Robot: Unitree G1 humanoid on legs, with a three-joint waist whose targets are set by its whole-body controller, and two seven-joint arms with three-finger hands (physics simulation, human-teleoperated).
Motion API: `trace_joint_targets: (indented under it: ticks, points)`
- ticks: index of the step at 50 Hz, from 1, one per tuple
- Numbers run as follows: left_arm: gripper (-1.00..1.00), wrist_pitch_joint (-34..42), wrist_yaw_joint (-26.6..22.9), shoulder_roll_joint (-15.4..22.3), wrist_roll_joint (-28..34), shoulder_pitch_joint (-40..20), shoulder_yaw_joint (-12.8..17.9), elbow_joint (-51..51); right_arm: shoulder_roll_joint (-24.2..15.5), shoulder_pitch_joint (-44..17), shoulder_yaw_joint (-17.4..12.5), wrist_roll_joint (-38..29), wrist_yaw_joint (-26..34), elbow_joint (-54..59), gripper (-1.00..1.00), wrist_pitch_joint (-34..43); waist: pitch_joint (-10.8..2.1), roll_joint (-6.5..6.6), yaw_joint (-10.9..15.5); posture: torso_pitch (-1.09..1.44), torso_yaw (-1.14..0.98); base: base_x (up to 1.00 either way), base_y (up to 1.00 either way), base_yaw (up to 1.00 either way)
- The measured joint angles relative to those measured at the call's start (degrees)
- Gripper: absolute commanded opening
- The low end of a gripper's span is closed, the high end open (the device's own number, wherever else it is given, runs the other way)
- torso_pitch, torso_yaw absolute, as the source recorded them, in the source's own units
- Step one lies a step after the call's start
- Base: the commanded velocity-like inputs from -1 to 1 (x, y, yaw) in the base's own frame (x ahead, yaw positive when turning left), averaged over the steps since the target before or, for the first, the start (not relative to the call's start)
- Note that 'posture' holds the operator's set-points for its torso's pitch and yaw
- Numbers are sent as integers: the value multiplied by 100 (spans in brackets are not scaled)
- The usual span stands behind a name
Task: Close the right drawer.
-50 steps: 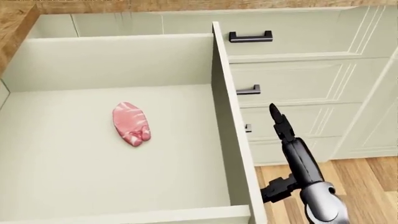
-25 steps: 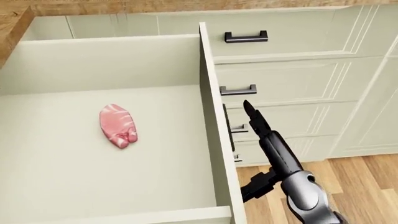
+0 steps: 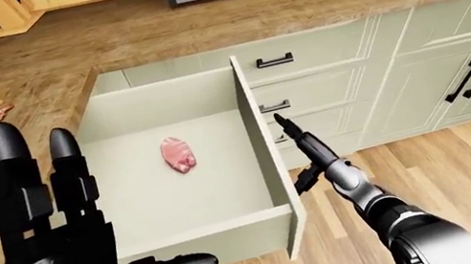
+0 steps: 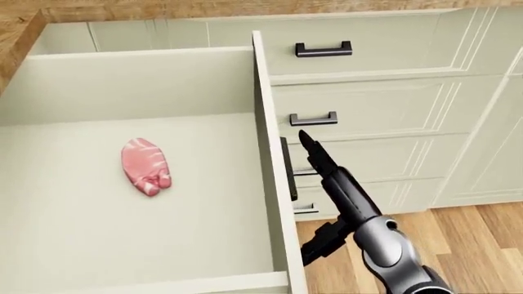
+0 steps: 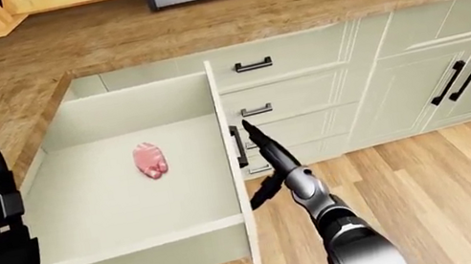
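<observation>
Nearest us our left robot hand (image 3: 63, 257) is raised, fingers spread open. Our right robot hand (image 4: 314, 153) points outstretched, fingers straight, beside the right wall of the drawer (image 4: 268, 153), which stands pulled out of the counter (image 3: 132, 41). Farther in lies a pink piece of meat (image 4: 145, 165).

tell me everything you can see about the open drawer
The open drawer is a deep, pale cream box pulled far out from under the wooden countertop. Its plain walls look like painted wood. One pink piece of raw meat lies flat on its floor, clear of every wall. A dark handle shows on the panel at its right edge in the head view. The right hand, fingers extended, is right beside that panel; contact cannot be told. The left hand is raised open, apart from the drawer.
</observation>
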Motion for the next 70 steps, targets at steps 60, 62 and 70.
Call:
trace_joint_targets:
  ticks: [60,62,70]
  points:
    - [100,-35,-2,7,14,-2,-44,58,635,-468,199,-750,82,97,100,208,-7,21,20,0,0,0,0,0]
    - [100,-54,-8,8,11,3,-44,77,655,-470,196,-764,72,103,100,216,-10,22,19,0,0,0,0,0]
    - [100,-74,-18,7,2,23,-39,68,720,-483,182,-821,38,114,100,255,-15,31,15,0,0,0,0,0]
